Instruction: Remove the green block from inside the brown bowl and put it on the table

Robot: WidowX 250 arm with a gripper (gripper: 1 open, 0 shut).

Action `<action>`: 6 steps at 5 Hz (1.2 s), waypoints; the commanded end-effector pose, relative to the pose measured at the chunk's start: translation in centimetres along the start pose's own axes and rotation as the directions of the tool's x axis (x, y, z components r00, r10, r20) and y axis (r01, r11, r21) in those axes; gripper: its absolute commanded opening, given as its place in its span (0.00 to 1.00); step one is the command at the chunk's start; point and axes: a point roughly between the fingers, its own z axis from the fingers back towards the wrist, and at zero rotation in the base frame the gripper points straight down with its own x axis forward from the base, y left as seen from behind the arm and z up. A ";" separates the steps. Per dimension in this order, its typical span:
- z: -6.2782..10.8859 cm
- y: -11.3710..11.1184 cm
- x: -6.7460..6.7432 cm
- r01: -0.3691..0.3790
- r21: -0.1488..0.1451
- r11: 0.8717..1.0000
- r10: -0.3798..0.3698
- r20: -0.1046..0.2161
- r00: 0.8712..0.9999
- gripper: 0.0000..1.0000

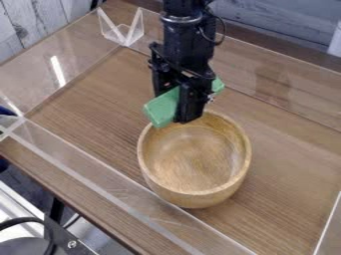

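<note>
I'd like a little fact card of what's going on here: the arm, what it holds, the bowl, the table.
Arm: black, reaching in from the top
Fingers: closed on the green block
Green block: held up at the bowl's far rim, out of its hollow
Brown bowl: upright, nothing seen inside
Table: brown wood grain, under the bowl
Block on table: not yet

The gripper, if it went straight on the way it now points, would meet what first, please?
Beyond the green block it holds, probably the brown bowl, near its far rim, though depth is unclear from this view.
</note>
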 end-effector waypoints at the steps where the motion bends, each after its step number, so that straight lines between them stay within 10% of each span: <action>1: 1.7 -0.9 0.2 -0.007 0.033 0.999 0.004 0.093 0.996 0.00; 4: 2.4 -2.8 0.5 0.054 0.048 0.997 -0.058 0.089 0.994 0.00; 6: 1.0 -6.4 3.3 0.051 0.051 0.997 -0.052 0.006 0.999 0.00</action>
